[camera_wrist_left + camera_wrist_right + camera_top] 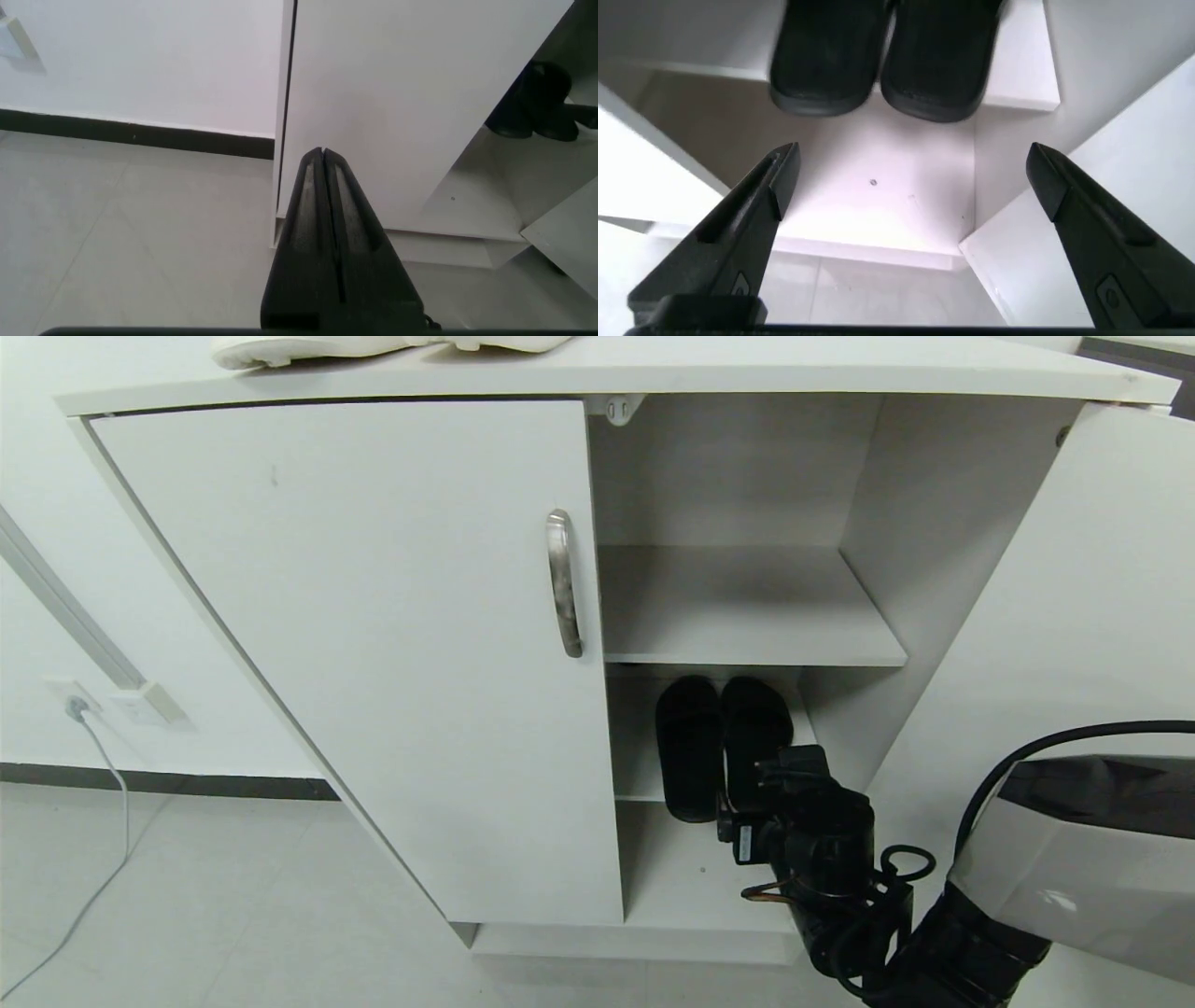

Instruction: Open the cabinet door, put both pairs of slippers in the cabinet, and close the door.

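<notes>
A white cabinet [597, 373] stands with its right door [1074, 616] swung open and its left door [355, 644] shut. A pair of black slippers [719, 742] lies side by side on the middle shelf [635, 793], heels hanging over its front edge; the same pair [887, 47] shows in the right wrist view. My right gripper [910, 201] is open and empty just in front of and below the slippers' heels, above the bottom shelf [878, 205]. In the head view it [784, 775] sits at the cabinet opening. My left gripper [322, 163] is shut and empty, away in front of the cabinet, pointing toward the left door's lower part.
A light-coloured pair of slippers [373, 347] lies on the cabinet top. The upper shelf [747, 616] is bare. A metal handle [563, 583] is on the shut left door. A wall socket with a cable [79, 709] is at the left; grey tiled floor [187, 915] lies in front.
</notes>
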Motion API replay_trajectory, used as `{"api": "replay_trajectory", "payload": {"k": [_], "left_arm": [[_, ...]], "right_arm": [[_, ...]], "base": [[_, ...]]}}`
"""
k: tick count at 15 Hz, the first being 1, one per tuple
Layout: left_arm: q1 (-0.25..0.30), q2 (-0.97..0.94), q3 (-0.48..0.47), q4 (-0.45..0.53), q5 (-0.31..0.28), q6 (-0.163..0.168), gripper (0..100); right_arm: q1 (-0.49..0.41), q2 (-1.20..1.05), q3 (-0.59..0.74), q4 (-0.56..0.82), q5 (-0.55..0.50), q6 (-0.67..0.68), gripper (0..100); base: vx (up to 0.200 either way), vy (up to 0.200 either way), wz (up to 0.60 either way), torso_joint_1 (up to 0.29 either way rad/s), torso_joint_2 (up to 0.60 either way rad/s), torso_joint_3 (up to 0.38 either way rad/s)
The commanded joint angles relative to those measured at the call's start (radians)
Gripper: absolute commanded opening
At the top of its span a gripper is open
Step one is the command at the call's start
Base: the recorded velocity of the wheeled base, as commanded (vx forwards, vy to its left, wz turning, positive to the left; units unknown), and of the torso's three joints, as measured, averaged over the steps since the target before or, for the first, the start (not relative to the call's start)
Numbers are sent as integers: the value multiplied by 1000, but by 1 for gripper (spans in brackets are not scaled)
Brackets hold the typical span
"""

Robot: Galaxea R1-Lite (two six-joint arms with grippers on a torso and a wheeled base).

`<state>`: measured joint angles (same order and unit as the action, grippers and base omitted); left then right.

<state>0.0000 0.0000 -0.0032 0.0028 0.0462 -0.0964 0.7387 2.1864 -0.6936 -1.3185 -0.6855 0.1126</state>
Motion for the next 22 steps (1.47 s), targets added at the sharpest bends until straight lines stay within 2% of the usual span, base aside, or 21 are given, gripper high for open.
{"api": "replay_trajectory", "payload": {"k": [1, 5, 18, 22], "left_arm": [[0, 2, 0, 0, 0, 0, 0], [0, 0, 0, 0, 1, 0, 0], [-2, 2, -1, 2, -3, -3, 0], [0, 2, -1, 2, -3, -2, 0]], "right_arm": [[1, -2, 2, -1, 1, -1, 100], [4, 0, 3, -5, 0, -1, 100], [4, 29, -6, -7, 4, -1, 100], [4, 29, -7, -7, 8, -2, 100]], "base": [[-200, 0, 0, 2, 2, 2], [-200, 0, 0, 1, 2, -1], [0, 0, 0, 0, 0, 0], [0, 0, 0, 1, 1, 170]]}}
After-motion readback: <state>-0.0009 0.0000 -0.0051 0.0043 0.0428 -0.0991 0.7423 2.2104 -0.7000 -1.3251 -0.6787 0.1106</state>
